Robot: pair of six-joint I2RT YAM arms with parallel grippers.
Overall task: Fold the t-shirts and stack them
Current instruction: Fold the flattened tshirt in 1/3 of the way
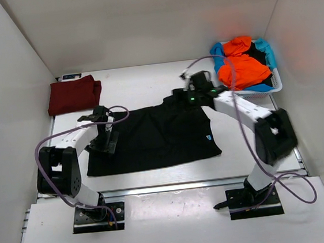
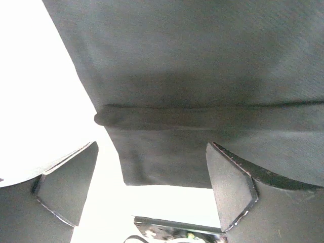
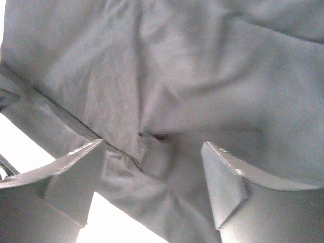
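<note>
White table [image 1: 146, 82], black t-shirt [image 1: 152, 137] spread flat, left end effector [image 2: 152, 149] and right end effector [image 3: 153, 147] released at its edges

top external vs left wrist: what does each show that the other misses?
Only top external: the folded dark red t-shirt, the orange t-shirt and blue t-shirt in the basket, the right gripper. Only left wrist: a stitched hem near the cloth's edge, between open fingers. Both: the black t-shirt and the left gripper.
</note>
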